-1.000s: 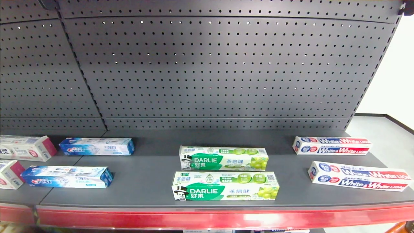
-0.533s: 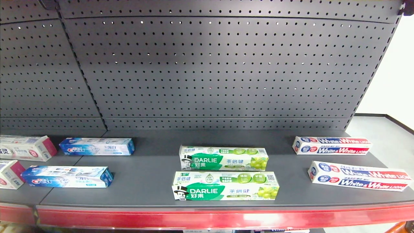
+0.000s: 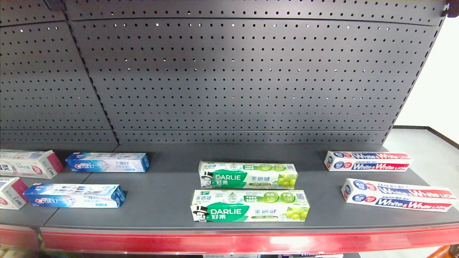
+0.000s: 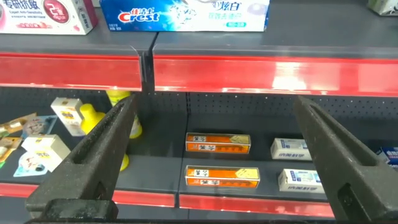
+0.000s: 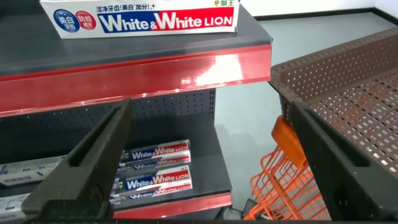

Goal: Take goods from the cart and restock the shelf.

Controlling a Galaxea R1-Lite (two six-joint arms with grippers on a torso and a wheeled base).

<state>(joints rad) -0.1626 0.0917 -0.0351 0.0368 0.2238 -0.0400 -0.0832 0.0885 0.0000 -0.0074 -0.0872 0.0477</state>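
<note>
The left gripper (image 4: 215,106) has its two black fingers spread wide with nothing between them. Ahead of it runs the dark grey metal shelf with a red front strip (image 4: 261,73). On that shelf, beyond the fingertips, lie a blue-and-white toothpaste box (image 4: 185,14) and a white-and-pink carton (image 4: 46,15). Between the fingers, farther off on a lower board, sit two flat orange boxes (image 4: 217,143), one behind the other, with small white boxes (image 4: 291,149) beside them and yellow bottles (image 4: 93,118) near the other finger.

The right gripper (image 5: 211,109) is likewise spread apart and empty. Ahead of it a white toothpaste box with red and blue lettering (image 5: 146,17) lies at the shelf's front edge, and more boxes of the same kind (image 5: 155,152) rest on the lower board between its fingers. The brown perforated plastic cart basket (image 5: 348,81) stands just beside one finger, over an orange wire frame (image 5: 280,174).

In the head view, two green-and-white toothpaste boxes (image 3: 248,175) lie at the middle of the shelf, one behind the other.
</note>
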